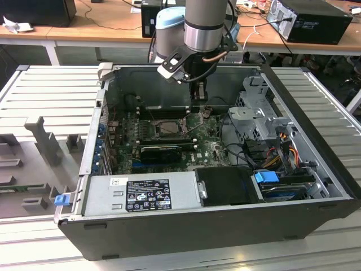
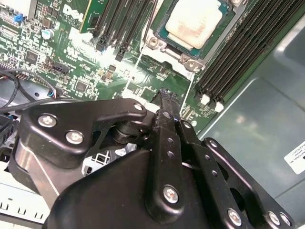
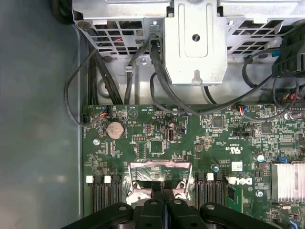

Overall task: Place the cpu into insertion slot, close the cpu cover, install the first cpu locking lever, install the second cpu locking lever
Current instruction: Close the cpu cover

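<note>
In the second wrist view the cpu (image 2: 193, 21), a pale beige square, lies in the insertion slot (image 2: 157, 42) on the green board. Grey metal borders the chip, and I cannot tell whether it is the cpu cover lying flat. My gripper (image 2: 164, 95) is shut with nothing between its fingers. Its tip hangs just above the board, a short way from the slot's edge. In the exterior view the gripper (image 1: 198, 108) reaches down into the open case, to the exterior view's right of the insertion slot (image 1: 166, 127). In the first wrist view the fingertips (image 3: 157, 191) stand over the slot's rim (image 3: 159, 176).
The board lies in an open black computer case (image 1: 316, 186). Long black memory slots (image 2: 238, 52) flank the socket. A metal drive cage (image 1: 256, 116) with loose cables (image 3: 159, 81), a power supply (image 1: 144, 195) and a black card (image 1: 161, 151) crowd the inside.
</note>
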{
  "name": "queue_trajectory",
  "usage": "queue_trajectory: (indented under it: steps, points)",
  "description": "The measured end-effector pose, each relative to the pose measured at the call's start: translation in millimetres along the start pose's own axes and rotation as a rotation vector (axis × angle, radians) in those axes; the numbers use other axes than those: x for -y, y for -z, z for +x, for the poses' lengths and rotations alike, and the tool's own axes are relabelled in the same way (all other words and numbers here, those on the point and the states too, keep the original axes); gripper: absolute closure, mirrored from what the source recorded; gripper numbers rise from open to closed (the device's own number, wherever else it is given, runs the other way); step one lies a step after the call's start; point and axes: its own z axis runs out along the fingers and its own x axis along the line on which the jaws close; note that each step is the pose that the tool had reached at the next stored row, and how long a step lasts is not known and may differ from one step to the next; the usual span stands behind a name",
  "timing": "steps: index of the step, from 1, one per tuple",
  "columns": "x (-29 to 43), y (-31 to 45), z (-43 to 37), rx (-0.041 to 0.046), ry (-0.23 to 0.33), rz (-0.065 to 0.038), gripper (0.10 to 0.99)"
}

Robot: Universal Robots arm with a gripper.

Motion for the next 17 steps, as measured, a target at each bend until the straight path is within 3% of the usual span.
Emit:
queue_trajectory:
  steps: [2, 9, 14, 17]
  points:
    - [-4.0, -0.2, 0.5, 0.0000, 0.000, 0.000, 0.980]
    - [-29.3, -5.0, 2.2, 0.0000, 0.003, 0.005, 0.980]
    - [-39.0, -9.0, 2.4, -0.0001, 0.005, 0.005, 0.980]
    - [-40.6, -16.9, 2.4, -0.0001, 0.006, 0.005, 0.980]
